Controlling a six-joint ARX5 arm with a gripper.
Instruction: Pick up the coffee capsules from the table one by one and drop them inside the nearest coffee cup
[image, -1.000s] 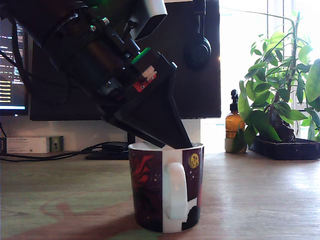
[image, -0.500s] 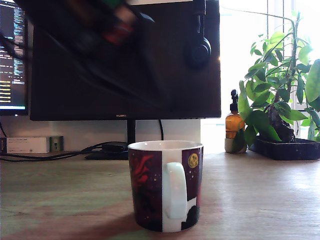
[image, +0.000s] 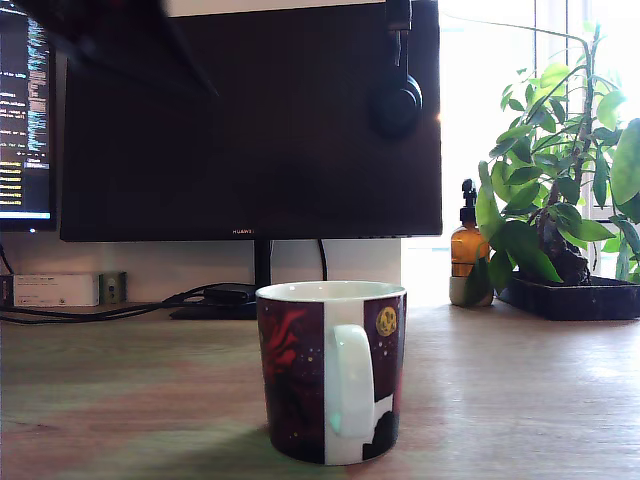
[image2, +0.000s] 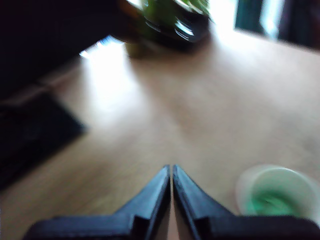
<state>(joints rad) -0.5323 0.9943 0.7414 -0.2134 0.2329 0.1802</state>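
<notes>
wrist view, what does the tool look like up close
The tool has two dark, near-black fingers shaped like flat wedges that taper to thin tips, widening into a blocky stepped base. No cables or markings show; the picture is blurred.

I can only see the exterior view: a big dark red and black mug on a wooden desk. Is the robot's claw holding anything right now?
Observer: No. The wrist view shows the black end effector over the light wooden table, its jaws pressed together with nothing between them.
Operator: Is anything inside the mug? I only see its side.
Observer: Seen from above, the large dark red and black ceramic mug has a pale mint-green object lying in its white interior. It is probably a coffee capsule, but the picture is too blurred to be sure.
</notes>
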